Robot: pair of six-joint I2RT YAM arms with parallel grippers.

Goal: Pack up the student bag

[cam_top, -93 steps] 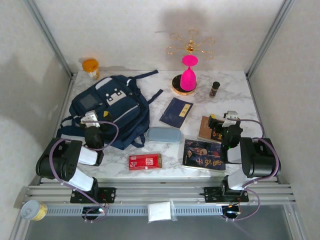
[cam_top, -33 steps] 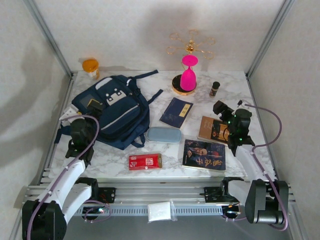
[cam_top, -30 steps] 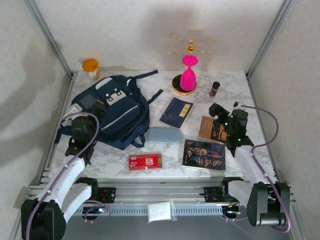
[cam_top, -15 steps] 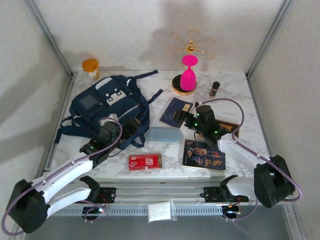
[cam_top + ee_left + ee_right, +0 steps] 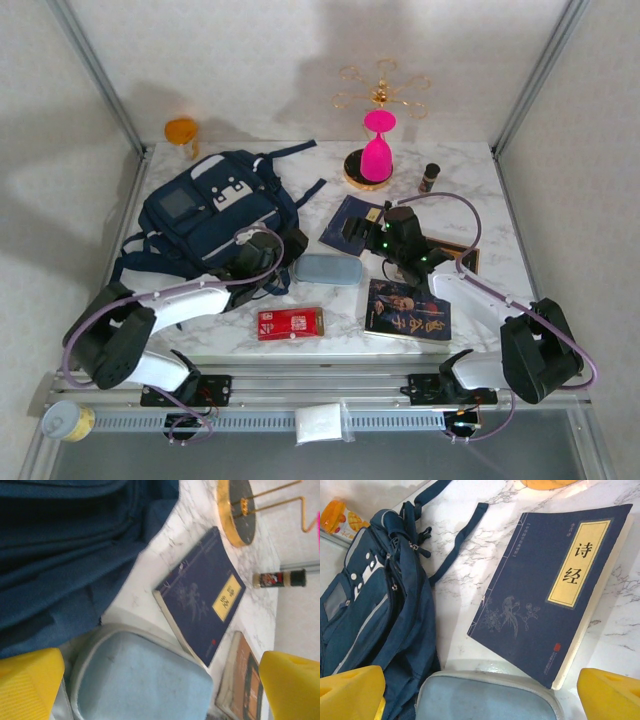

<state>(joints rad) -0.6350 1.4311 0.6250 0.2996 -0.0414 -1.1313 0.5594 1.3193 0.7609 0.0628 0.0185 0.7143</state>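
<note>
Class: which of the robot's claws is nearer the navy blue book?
Right. The right claw is open right at the navy blue book; the left claw, also open, is by the student bag, left of the pencil case.

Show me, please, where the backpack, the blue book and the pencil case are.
backpack [image 5: 212,224]: top view, on its front pocket.
blue book [image 5: 535,597]: right wrist view, middle of its cover.
pencil case [image 5: 145,680]: left wrist view, on its light-blue top.

The navy book [image 5: 540,610] carries a yellow label [image 5: 579,562] reading 诗经; other print is too small to read.
</note>
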